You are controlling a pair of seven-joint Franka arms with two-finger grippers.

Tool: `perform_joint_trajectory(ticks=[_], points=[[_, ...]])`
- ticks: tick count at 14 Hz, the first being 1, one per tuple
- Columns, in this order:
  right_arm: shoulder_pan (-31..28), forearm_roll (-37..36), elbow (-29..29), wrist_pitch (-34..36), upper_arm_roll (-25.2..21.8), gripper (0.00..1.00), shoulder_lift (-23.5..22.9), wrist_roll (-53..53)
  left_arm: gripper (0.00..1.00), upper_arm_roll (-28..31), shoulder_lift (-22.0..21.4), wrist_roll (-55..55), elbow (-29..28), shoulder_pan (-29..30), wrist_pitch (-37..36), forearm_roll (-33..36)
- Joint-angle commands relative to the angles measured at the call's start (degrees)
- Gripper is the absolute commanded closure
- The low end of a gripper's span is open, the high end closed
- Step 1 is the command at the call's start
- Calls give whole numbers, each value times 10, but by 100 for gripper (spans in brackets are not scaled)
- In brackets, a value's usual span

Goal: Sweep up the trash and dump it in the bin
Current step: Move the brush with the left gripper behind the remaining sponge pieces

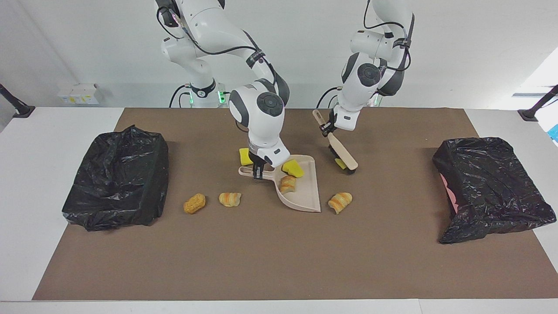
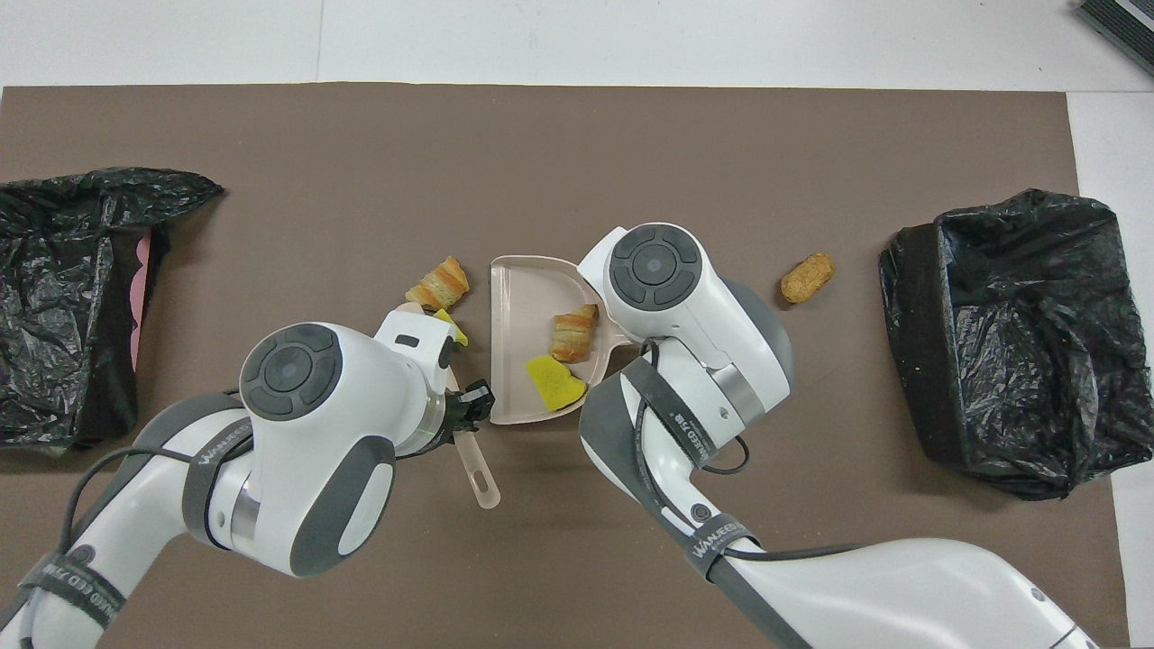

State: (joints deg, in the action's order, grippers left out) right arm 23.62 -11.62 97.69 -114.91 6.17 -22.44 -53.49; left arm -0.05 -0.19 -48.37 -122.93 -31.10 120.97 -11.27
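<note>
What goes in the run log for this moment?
left pincer: shut on brush, against yellow sponge chunk | right pincer: shut on dustpan handle | dustpan holds sponge chunk, pastry

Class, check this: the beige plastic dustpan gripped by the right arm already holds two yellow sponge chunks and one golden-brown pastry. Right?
Not quite. The facing view shows the beige plastic dustpan, gripped by the right gripper, holding one yellow sponge chunk and one golden-brown pastry, not two chunks.
</note>
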Motion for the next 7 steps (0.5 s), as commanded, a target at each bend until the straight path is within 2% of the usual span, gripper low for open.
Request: perform_joint_trajectory(ticks=[1,7], points=[[-2,-8,14,-9,4,100,8,19,100,1,11,62,27,18,-31,33],[-2,-8,14,-10,3,100,7,20,100,1,26,312,26,125,-6,35]])
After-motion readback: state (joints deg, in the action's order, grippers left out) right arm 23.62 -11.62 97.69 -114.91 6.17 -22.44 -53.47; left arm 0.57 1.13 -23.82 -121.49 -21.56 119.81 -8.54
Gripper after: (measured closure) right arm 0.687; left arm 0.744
